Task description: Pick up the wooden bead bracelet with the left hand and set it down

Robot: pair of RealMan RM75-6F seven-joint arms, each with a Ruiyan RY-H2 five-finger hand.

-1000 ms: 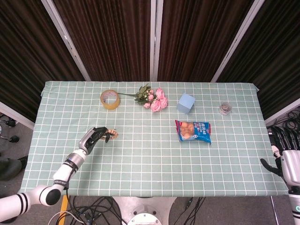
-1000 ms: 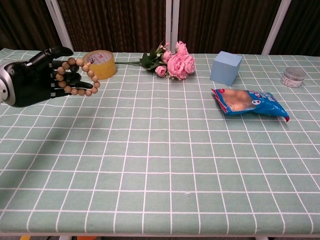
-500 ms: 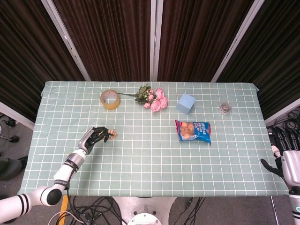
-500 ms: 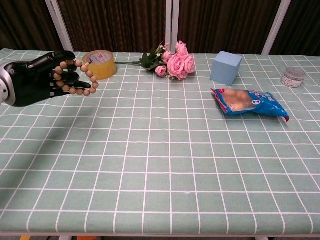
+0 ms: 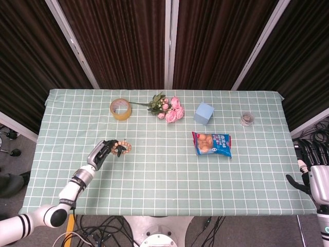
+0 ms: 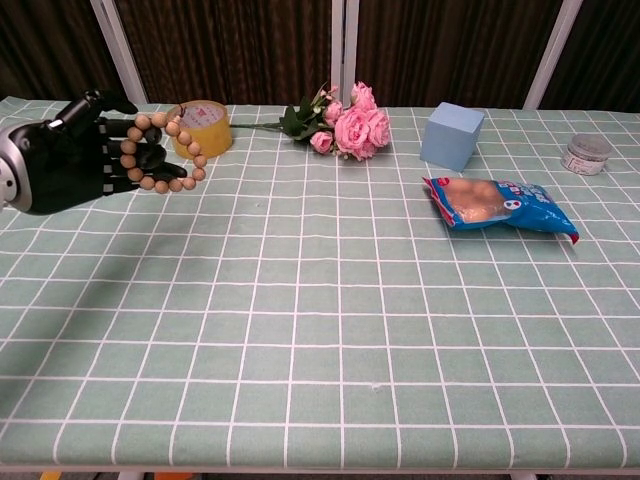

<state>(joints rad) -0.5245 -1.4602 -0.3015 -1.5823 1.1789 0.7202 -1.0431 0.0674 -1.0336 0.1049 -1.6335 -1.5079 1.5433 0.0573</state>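
Left hand (image 6: 65, 165) at left edge of frame, fingers curled on wooden bead bracelet (image 6: 165, 152). Right hand (image 5: 314, 175) lower right, fingers apart, empty.

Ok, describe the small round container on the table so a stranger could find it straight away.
Go to the green checked table, then its far right corner. Past the blue cube and the snack bag sits the small round container, alone, the only squat lidded pot there.

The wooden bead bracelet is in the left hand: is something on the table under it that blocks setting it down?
Nothing visible does. The left hand holds the wooden bead bracelet over bare tablecloth; the tape roll lies farther back.
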